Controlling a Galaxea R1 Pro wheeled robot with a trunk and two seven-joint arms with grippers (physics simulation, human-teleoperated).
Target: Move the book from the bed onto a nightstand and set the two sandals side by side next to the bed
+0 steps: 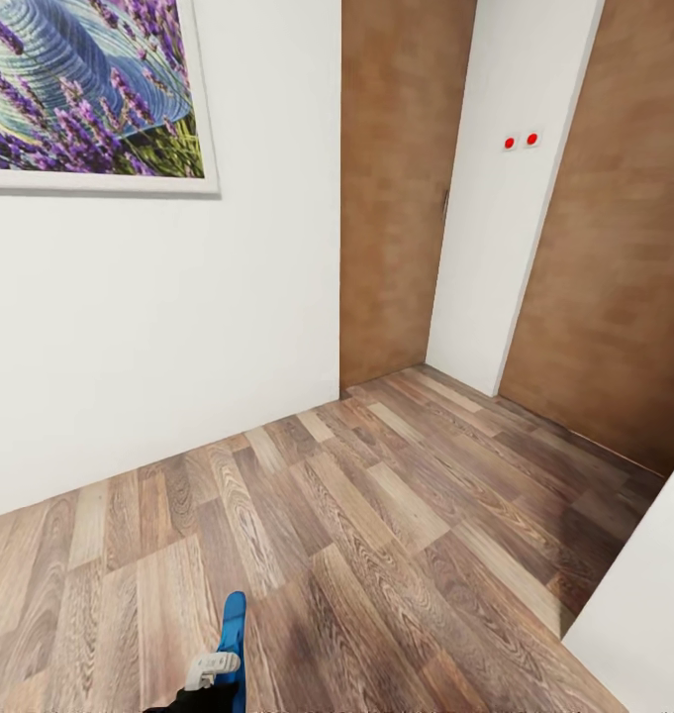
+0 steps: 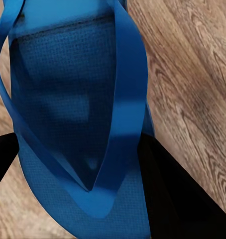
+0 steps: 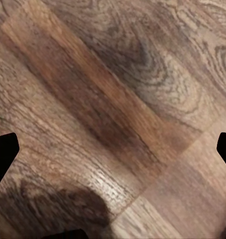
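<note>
Head view, upper left: a framed lavender picture (image 1: 84, 89) hangs on the white wall (image 1: 158, 327). Lower left of centre: the left gripper (image 1: 221, 662) rises from the bottom edge, pinching a bright blue flat flip-flop sandal (image 1: 234, 634) above the grey-brown wood-plank floor (image 1: 376, 535). Centre and right: two brown wooden panels (image 1: 401, 188) flank a white wall strip bearing two red dots (image 1: 521, 141). Right wrist view: the right gripper (image 3: 113, 149) is spread wide over bare planks, its dark fingertips (image 3: 3, 154) at opposite frame edges.
</note>
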